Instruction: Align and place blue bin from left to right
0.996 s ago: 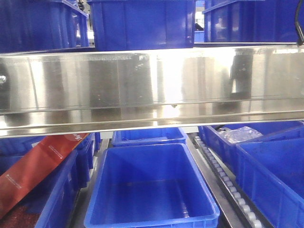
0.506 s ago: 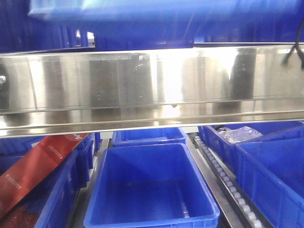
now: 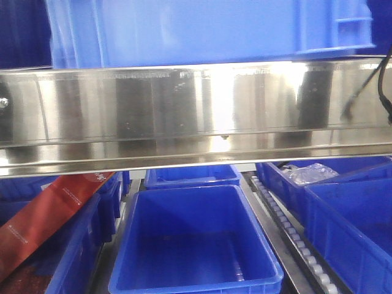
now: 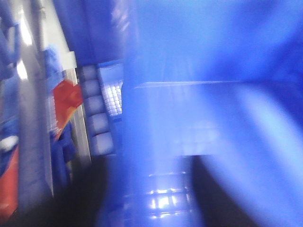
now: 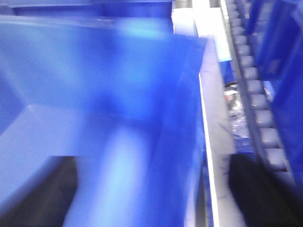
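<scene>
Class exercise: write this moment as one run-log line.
blue bin: above steel shelf rail, light blue | wrist views: motion-blurred | grippers: state unclear | empty bin: below

The bin (image 3: 208,30) sits at the top, above and behind the metal shelf rail (image 3: 196,110) that runs across from left to right. Below the rail, an open tub (image 3: 193,242) stands in the middle, with a smaller tub (image 3: 191,176) just behind it. A roller track (image 3: 294,236) runs along the right of the open tub, and further tubs (image 3: 349,226) lie beyond it. A flat packet (image 3: 46,214) leans over the tubs on the left.
</scene>
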You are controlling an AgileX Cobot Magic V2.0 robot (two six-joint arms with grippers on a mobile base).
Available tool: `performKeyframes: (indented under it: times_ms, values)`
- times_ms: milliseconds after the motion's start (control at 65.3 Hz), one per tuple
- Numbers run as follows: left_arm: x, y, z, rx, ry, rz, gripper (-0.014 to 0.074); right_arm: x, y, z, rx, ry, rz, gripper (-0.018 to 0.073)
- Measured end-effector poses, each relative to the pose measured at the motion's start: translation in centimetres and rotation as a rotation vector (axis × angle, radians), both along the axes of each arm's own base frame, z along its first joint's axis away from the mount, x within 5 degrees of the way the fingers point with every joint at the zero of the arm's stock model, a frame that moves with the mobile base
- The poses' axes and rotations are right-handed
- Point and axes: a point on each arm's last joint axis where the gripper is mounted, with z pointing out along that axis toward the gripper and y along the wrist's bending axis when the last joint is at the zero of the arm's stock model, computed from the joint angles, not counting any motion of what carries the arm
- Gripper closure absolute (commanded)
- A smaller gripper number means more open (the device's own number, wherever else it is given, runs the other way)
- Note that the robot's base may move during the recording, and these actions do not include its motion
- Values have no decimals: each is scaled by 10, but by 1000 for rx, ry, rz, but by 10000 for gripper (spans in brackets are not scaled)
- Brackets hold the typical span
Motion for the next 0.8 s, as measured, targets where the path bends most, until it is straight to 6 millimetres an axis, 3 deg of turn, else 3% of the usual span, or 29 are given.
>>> performKeyframes:
  times_ms: [138, 322, 398, 475, 536, 643, 735, 797]
  values:
    - [-2, 0, 3, 12, -15, 2, 61, -4, -3, 2, -3, 21, -4, 0]
    - [-14, 5, 21, 11, -47, 7, 62, -20, -4, 23, 2, -8, -2, 11]
    - [-25, 9, 34, 3, -67, 8, 71, -31, -5, 37, 10, -39, 0, 87]
    - [-38, 14, 47, -2, -78, 11, 119, -45, -6, 54, 13, -74, 1, 230]
    - [-49, 17, 56, -2, -76, 12, 213, -54, -7, 63, 14, -89, 2, 392]
    - [-61, 22, 67, 23, -86, -5, 483, -69, -9, 75, 13, -90, 4, 634]
    - [-66, 23, 71, 51, -94, -24, 692, -78, -9, 78, 10, -63, 8, 627]
    - [-71, 25, 74, 58, -98, -30, 708, -82, -9, 79, 10, -53, 9, 629]
